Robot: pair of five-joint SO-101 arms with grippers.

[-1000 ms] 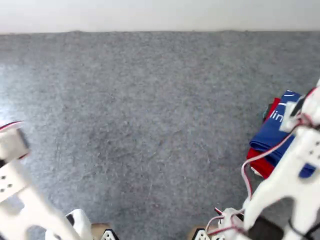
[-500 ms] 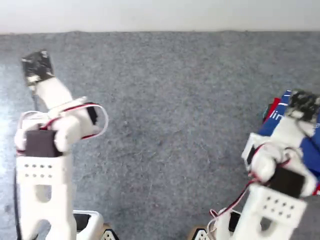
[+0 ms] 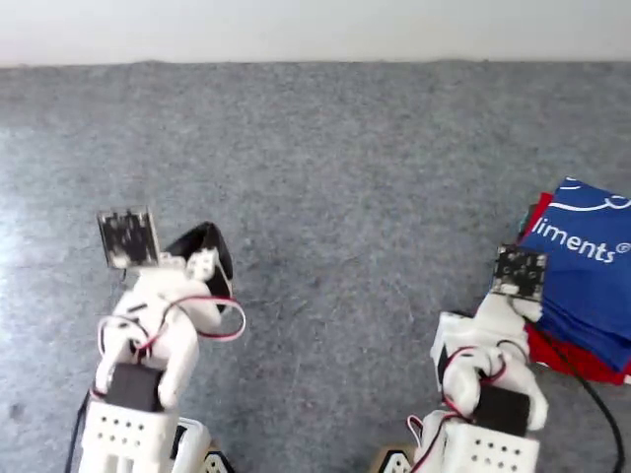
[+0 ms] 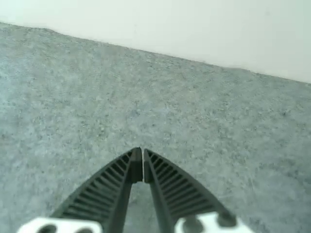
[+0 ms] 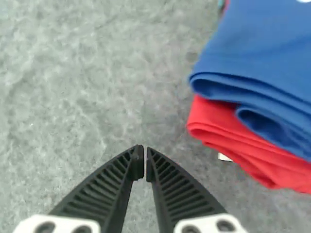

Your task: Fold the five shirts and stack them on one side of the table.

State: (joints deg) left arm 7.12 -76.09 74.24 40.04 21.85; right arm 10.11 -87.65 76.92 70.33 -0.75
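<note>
Several shirts show in the stack at the right edge of the table (image 3: 345, 177), blue shirt (image 3: 582, 286) over red shirt (image 3: 564, 357) (tucked aside, presumably to keep the middle free). Left gripper (image 4: 142, 167) and right gripper (image 5: 145, 165) hang over the grey surface, fingers pressed together, holding nothing.

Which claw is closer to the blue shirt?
Right. The right claw sits just beside the blue shirt; the left claw is far off on the opposite side.

Lab-like: grey felt table (image 3: 325, 197), white wall (image 3: 315, 30)
</note>
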